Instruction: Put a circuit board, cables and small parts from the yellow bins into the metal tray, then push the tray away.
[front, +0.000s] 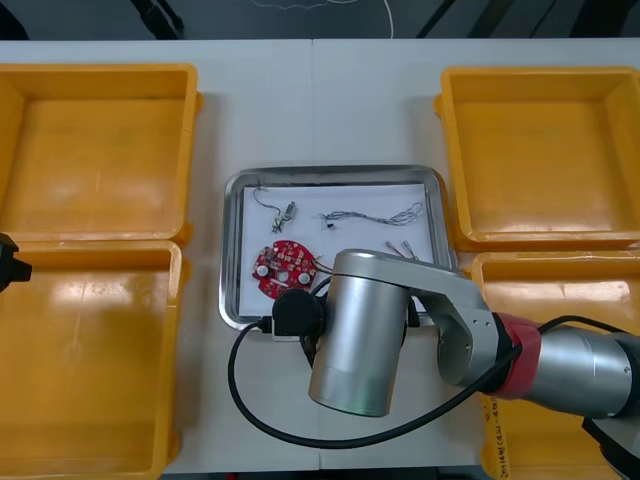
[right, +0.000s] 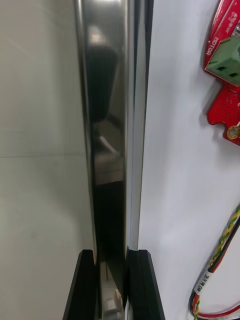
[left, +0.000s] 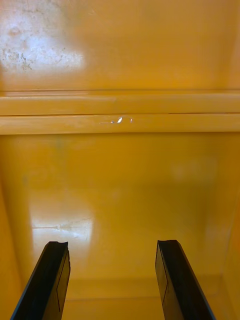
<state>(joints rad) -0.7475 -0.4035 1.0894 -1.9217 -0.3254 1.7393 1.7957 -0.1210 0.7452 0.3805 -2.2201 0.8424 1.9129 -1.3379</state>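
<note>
The metal tray (front: 232, 250), white inside, lies at the table's middle. In it are a round red circuit board (front: 283, 267), a thin dark cable (front: 375, 214) and a small wired piece (front: 275, 205). My right arm reaches across the tray's near edge. In the right wrist view the right gripper (right: 112, 287) is shut on the tray's shiny rim (right: 107, 125), one finger on each side. Beyond the rim lie the circuit board (right: 225, 85) and a red and yellow cable (right: 220, 260). My left gripper (left: 112, 280) hangs open over the floor of a yellow bin (left: 120, 175).
Two yellow bins stand at the left, far (front: 100, 150) and near (front: 90, 370), and two at the right, far (front: 540, 150) and near (front: 560, 280). The left arm's tip (front: 8, 262) shows at the left edge. Bare table lies beyond the tray's far rim.
</note>
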